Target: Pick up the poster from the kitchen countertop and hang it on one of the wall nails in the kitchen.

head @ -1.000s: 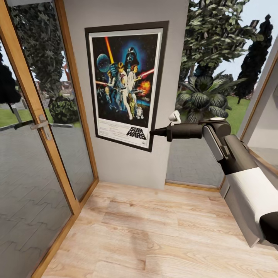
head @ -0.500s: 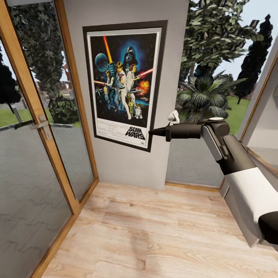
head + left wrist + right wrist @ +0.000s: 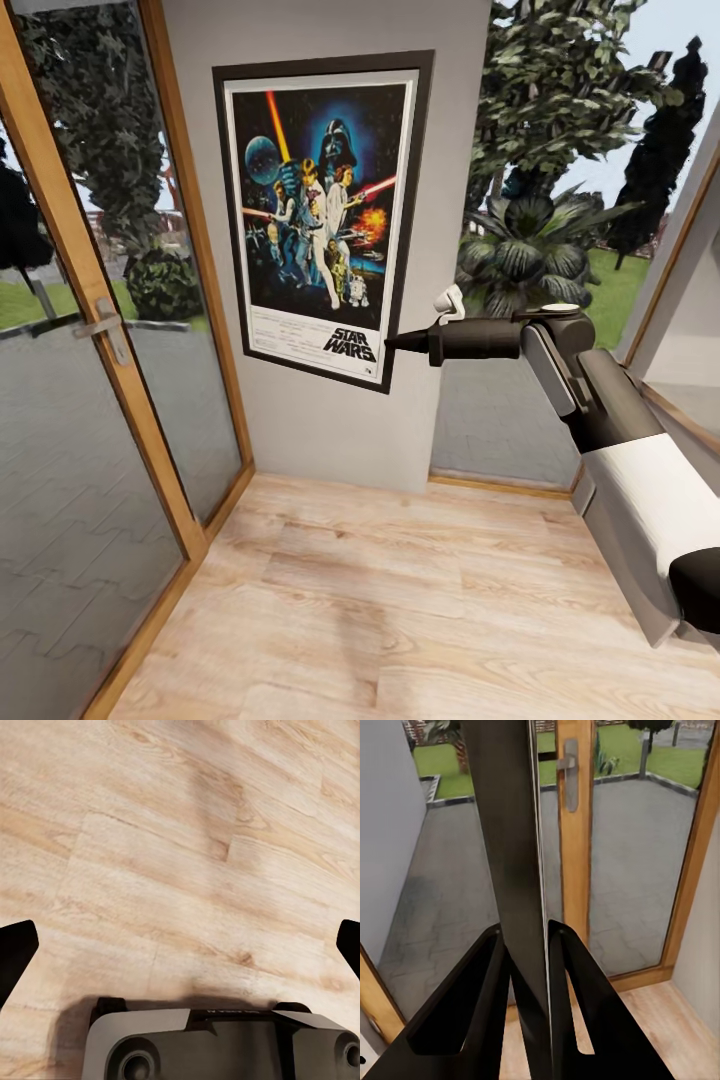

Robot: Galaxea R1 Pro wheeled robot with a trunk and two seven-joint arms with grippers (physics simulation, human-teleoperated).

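The right gripper [image 3: 392, 342] is clamped on the lower right edge of the poster [image 3: 318, 210], holding it up in the air, clear of the grey wall [image 3: 330, 430] beside the glass door [image 3: 90, 400], so I judge the poster is still being carried and next needs bringing to a wall nail, while the left gripper [image 3: 180, 945] hangs with fingers apart over the floor [image 3: 400, 620].

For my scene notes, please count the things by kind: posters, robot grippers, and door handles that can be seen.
Posters: 1, the poster, held in the air by the right gripper
Grippers: 2, the right gripper and the left gripper
Door handles: 1, the door handle
Total: 4

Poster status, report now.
Right gripper shut on poster at its lower right edge. Poster upright in the air, clear of grey wall. Left gripper open over plank floor. Nothing in the way.
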